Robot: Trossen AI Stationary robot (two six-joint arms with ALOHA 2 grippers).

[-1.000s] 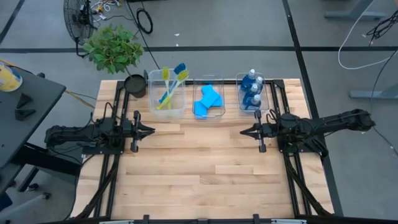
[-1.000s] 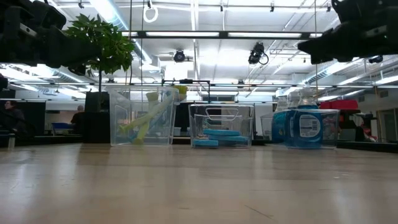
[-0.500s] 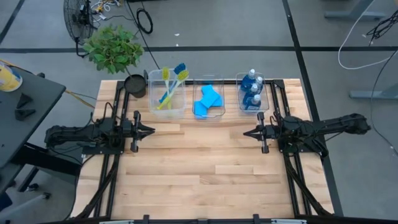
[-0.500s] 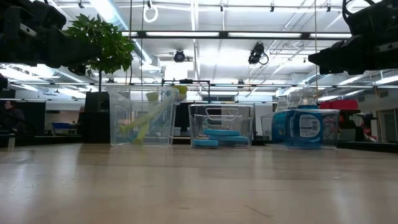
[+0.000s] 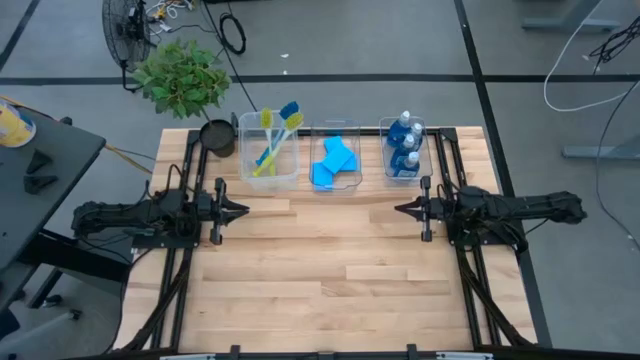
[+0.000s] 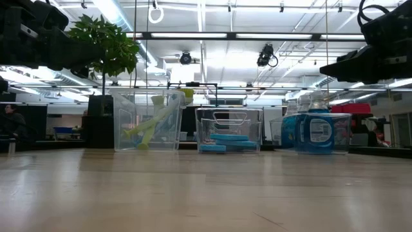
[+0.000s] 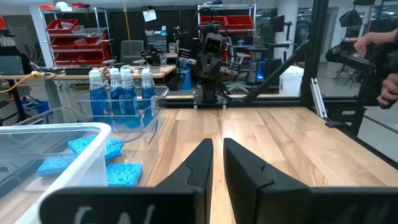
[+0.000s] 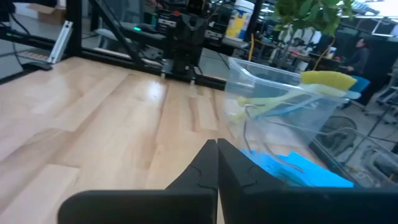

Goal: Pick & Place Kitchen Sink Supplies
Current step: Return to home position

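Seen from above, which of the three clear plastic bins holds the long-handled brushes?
The left-hand bin, nearest the leafy potted plant; the middle bin holds flat blue sponges, the right one small blue bottles.

No text can be read

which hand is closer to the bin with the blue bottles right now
Right. The right hand hangs just in front of the bottle bin. The left hand is far off to the other side, in front of the brush bin.
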